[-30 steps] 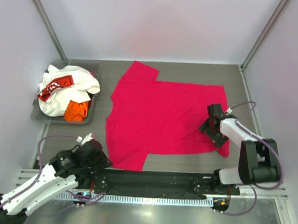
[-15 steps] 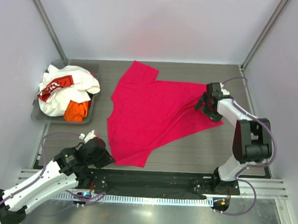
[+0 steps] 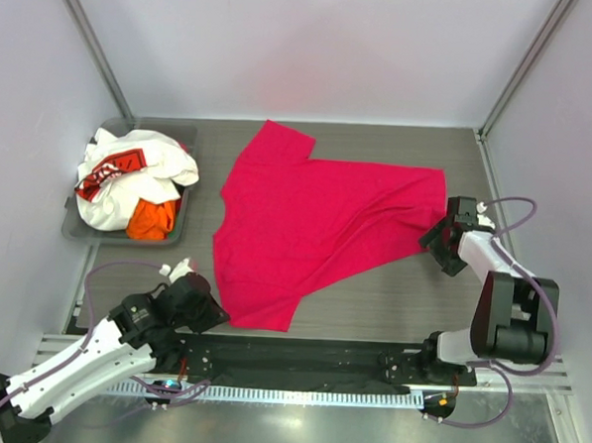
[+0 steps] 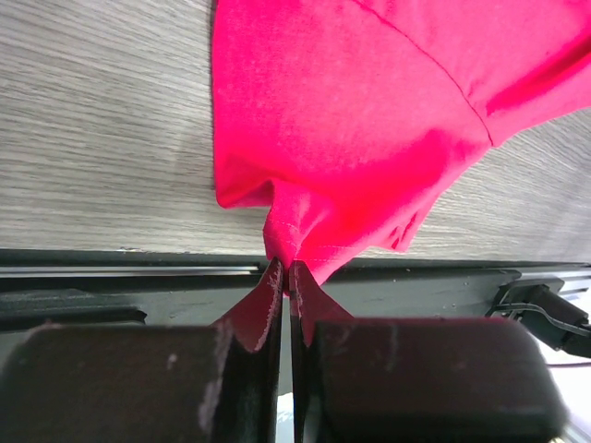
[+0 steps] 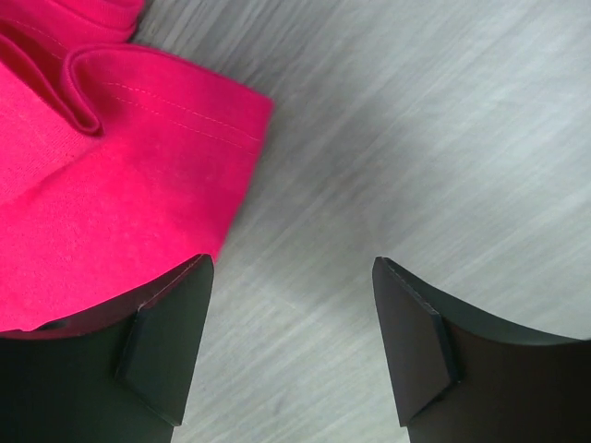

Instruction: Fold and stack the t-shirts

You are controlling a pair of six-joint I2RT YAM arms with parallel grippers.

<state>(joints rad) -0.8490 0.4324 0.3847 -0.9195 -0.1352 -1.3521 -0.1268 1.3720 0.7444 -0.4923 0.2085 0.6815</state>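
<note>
**One corner pinched, the other side let loose**

My left claw is clamped tight on a bunched bit of the magenta-red t-shirt, right at the near edge of the counter (the cloth puckers up into the pinch, and the wrist view shows it nicely). The rest of that shirt lies spread over the middle of the counter, with a long diagonal crease running up toward its far right corner. My right claw sits at the shirt's right edge, jaws spread wide, with nothing between them but bare counter. The hemmed corner lies just beside one finger. The white printed t-shirt and the orange t-shirt are heaped together in the grey bin at the far left.
</note>
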